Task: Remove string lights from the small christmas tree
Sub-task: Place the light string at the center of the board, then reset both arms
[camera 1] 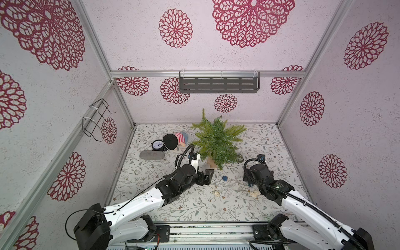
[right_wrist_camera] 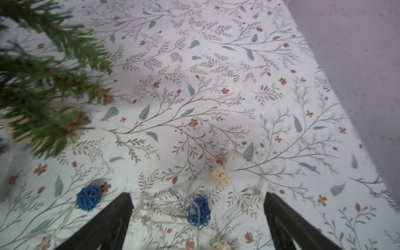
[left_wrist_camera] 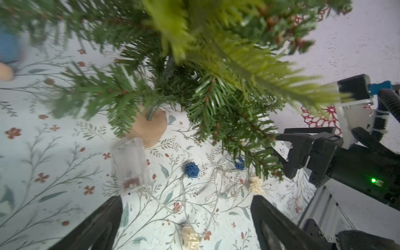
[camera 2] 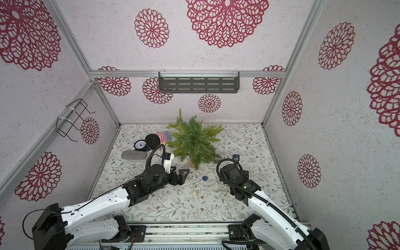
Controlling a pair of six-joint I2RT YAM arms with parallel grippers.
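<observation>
The small christmas tree (camera 1: 216,140) (camera 2: 192,140) stands upright on its tan base (left_wrist_camera: 149,127) at the back middle of the table. No lights show on its branches. The string lights (right_wrist_camera: 198,212) lie loose on the cloth in front of it: two blue balls (camera 1: 225,178), cream balls (left_wrist_camera: 255,185), thin pale wire and the clear battery box (left_wrist_camera: 129,166) beside the base. My left gripper (left_wrist_camera: 186,199) is open just left of the base, nothing between its fingers. My right gripper (right_wrist_camera: 198,197) is open well above the wire and a blue ball, apart from them.
At the back left of the table lie a small clock (camera 1: 158,145), a black disc (camera 1: 170,141), a striped doll (camera 1: 180,138) and a grey stone (camera 1: 151,155). A dark shelf (camera 1: 218,85) hangs on the back wall, a wire rack (camera 1: 95,120) on the left wall.
</observation>
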